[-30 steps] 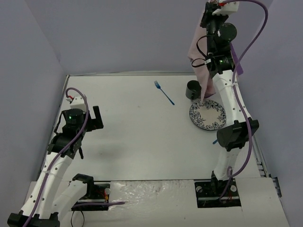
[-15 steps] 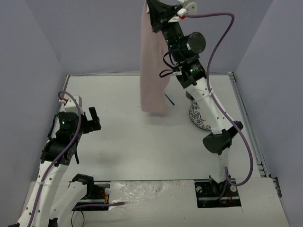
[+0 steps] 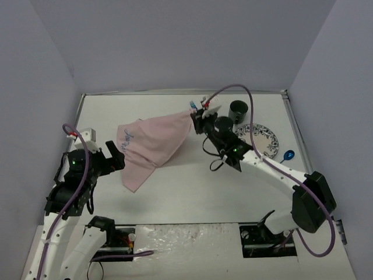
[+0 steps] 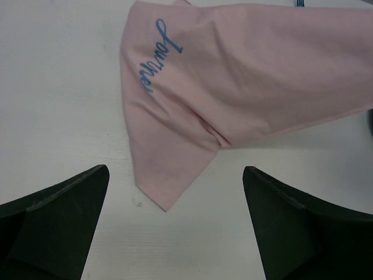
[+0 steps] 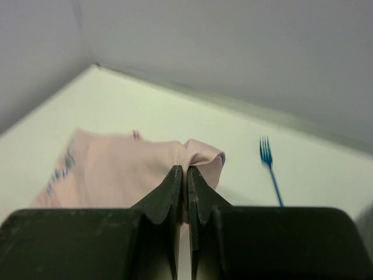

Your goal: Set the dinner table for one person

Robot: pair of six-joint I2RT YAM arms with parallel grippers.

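Where visible, dinner table (image 3: pixel 175 198) matte white.

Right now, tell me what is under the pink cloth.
Only the white table shows around the pink cloth, whose corner the right gripper pinches. The blue fork lies beside it, uncovered. Anything beneath the fabric is hidden.

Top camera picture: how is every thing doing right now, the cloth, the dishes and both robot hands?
pink cloth: rumpled, one tip resting on the dinner table, opposite corner pinched.
right gripper: shut on the pink cloth's corner.
left gripper: open, holding nothing.
plate: lying flat, partly hidden by the right arm.
dark cup: upright.
blue fork: lying flat.
blue spoon: lying flat beside the plate.
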